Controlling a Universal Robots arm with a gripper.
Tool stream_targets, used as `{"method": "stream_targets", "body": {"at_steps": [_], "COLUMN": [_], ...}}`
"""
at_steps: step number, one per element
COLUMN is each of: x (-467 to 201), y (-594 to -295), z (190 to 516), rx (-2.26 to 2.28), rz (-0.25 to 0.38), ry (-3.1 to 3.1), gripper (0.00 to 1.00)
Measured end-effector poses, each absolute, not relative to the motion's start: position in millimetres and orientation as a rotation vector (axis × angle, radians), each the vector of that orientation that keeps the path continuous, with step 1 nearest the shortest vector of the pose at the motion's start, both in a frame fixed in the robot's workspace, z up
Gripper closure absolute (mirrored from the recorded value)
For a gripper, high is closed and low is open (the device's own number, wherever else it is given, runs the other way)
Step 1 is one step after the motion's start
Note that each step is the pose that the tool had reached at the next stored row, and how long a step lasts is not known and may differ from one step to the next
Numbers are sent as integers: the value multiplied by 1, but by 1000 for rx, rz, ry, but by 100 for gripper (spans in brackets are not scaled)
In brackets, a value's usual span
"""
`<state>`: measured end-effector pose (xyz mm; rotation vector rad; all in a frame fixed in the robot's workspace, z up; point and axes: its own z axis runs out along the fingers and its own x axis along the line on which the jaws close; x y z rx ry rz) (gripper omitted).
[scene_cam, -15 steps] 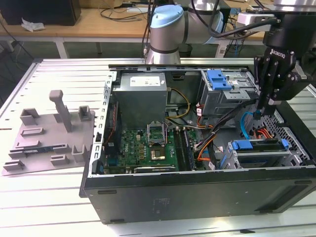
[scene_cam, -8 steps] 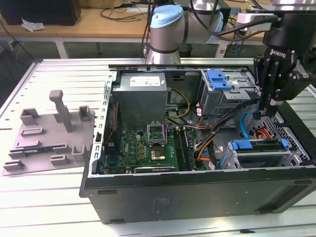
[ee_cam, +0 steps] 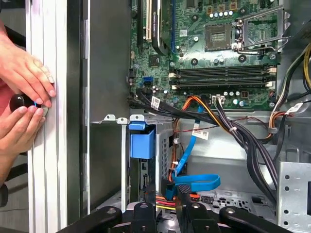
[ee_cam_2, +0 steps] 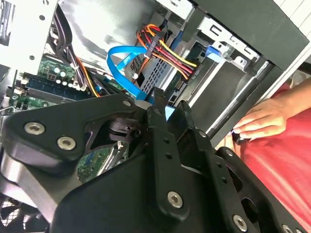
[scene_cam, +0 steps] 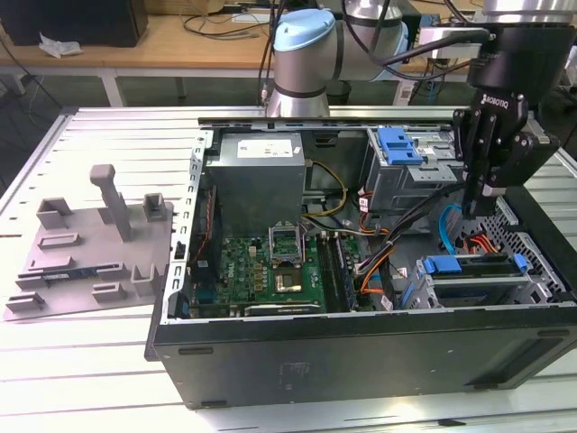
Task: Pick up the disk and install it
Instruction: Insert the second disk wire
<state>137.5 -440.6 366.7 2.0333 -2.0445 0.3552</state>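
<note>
One disk (scene_cam: 473, 287) seated in cage (scene_cam: 428, 294), just below parted, empty jaws

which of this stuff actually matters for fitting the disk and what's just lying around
For the job: gripper, above the open computer case; drive cage with blue tab.
Lying about: grey plastic tray on the table beside the case; a person's hands at the case edge.

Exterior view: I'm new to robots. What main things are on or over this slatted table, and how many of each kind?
Open black computer case: 1
Grey moulded plastic tray with an upright post: 1
Silver-and-blue robot arm: 1
Black gripper, over the case's exterior-view right end: 1
Total: 4
</note>
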Motion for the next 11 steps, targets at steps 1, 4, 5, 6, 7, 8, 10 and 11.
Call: {"method": "stream_targets", "body": {"at_steps": [1,4,5,6,7,8,10,11], "x": [138,138,138,138,138,138,138,138], "y": [-441,-441,-441,-441,-441,-441,-441,-441], "z": [366,366,366,366,366,366,365,365], "rx": [2008,1958,1952,1942,1936,1933,1929,1927], "rz": [351,342,341,340,339,338,338,337], "ry": [-2066,-2108,-2112,-2120,-2125,-2127,-2130,-2132], "gripper": [70,70,70,70,70,70,70,70]}}
